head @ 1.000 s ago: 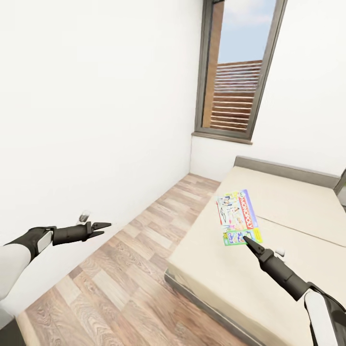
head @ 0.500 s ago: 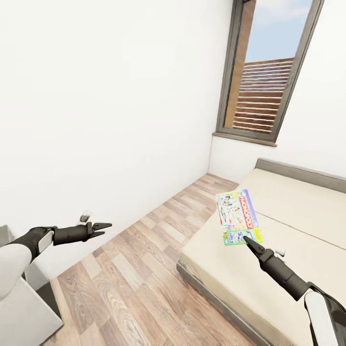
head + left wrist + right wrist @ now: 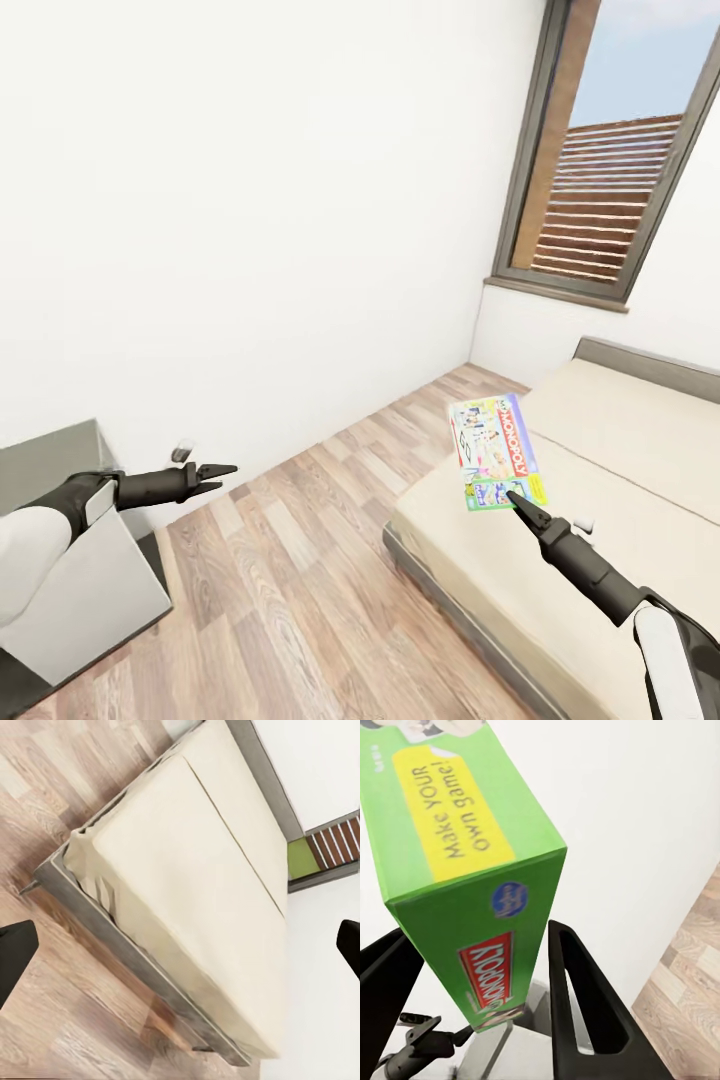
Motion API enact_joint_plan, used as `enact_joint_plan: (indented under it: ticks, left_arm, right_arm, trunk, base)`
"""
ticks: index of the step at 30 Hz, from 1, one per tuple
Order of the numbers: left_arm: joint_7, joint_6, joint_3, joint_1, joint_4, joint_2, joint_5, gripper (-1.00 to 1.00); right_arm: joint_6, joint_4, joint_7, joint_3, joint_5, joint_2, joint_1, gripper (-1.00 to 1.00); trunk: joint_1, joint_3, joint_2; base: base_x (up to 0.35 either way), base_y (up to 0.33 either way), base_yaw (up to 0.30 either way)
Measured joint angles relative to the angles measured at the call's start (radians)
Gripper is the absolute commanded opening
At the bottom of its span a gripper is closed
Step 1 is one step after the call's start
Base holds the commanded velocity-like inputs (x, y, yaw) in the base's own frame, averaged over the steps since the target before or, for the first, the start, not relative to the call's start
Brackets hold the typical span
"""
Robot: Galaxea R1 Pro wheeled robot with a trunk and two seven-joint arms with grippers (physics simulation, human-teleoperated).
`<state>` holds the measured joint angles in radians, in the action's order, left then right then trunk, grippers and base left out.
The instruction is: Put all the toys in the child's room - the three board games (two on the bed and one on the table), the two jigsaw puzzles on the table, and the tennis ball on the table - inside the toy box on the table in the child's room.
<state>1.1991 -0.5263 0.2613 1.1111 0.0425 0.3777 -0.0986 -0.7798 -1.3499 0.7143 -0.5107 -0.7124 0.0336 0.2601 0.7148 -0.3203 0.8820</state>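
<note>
My right gripper [image 3: 515,500] is shut on the lower edge of the green-and-white Monopoly board game [image 3: 495,452], holding it in the air over the near corner of the bed [image 3: 620,450]. In the right wrist view the box [image 3: 472,870] sits between both fingers [image 3: 585,1005], its red logo side facing the camera. Out over the wood floor, my left gripper [image 3: 218,478] stands open with nothing in it. The left wrist view looks past its fingertips [image 3: 15,960] at the bare beige mattress [image 3: 187,885]. A grey end of the table [image 3: 60,560] shows at lower left.
A white wall [image 3: 250,200] runs along the left. At the far right stands a tall dark-framed window [image 3: 620,170]. Wood-plank floor [image 3: 300,560] lies between the table end and the bed. The small pale piece near my left gripper is part of my own arm.
The camera has swung left: bed and window slid right in the picture and the grey table end came into view at lower left. Both arms and the held box keep their pose.
</note>
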Motion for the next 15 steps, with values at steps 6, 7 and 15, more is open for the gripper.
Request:
enact_joint_plan:
  ticks: [6,7,15]
  left_arm:
    - [0.0,0.0,0.0,0.0,0.0,0.0,0.0,1.0]
    - [0.0,0.0,0.0,0.0,0.0,0.0,0.0,1.0]
    - [0.0,0.001,0.0,0.0,0.0,-0.004,-0.001,1.0]
  right_arm:
    - [0.0,0.001,0.0,0.0,0.0,0.0,0.0,-1.0]
    - [0.0,0.001,0.0,0.0,0.0,0.001,0.0,-1.0]
    - [0.0,0.002,0.0,0.0,0.0,0.003,0.0,-1.0]
  trunk:
    - [0.0,0.0,0.0]
    - [0.0,0.0,0.0]
    - [0.0,0.0,0.0]
  base:
    - [-0.207,-0.244,0.292]
    - [-0.206,-0.244,0.292]
    - [-0.207,-0.242,0.292]
